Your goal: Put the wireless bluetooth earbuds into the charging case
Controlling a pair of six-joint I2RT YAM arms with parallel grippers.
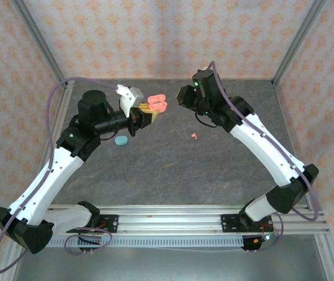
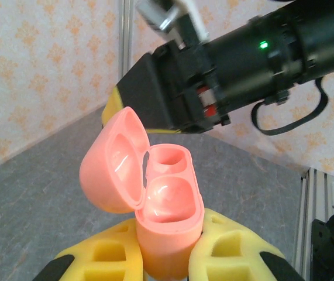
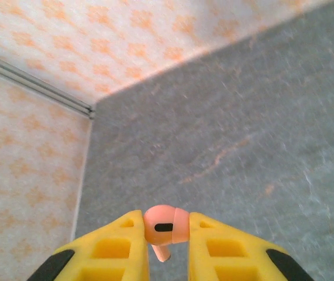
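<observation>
Top external — grey tabletop (image 1: 172,170), patterned walls (image 1: 155,35)

— What's hidden on the pink charging case (image 2: 168,202)?
— Its base: sunk between yellow fingers (image 2: 231,249) of the left gripper (image 2: 168,240).
— And right of the case?
— A pink speck (image 1: 193,136), possibly an earbud; too small to tell.

Counting now: two tiny salmon-pink plastic earbuds with short stems, first earbud (image 3: 165,227), second earbud (image 1: 193,136). Two oval plastic charging cases, a salmon-pink case (image 2: 167,205) and a teal case (image 1: 121,140). Two yellow-fingered grippers, left gripper (image 1: 145,113), right gripper (image 3: 165,219). Two white-and-black robot arms, left arm (image 1: 50,170), right arm (image 1: 266,146).
</observation>
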